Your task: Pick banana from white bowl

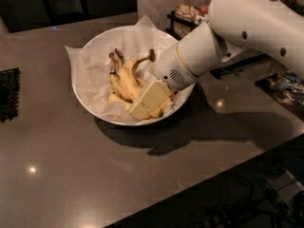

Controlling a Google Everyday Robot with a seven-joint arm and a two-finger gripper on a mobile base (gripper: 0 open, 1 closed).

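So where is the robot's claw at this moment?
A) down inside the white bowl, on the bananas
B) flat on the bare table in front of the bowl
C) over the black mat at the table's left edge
A: the gripper reaches down into the white bowl and sits on the bananas, far from the mat and not on the table.

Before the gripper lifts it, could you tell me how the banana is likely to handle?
The banana lies among others by the gripper in the bowl, so neighbours may shift. Its curved, smooth skin could slip or pivot. The crinkled paper lining might drag along.
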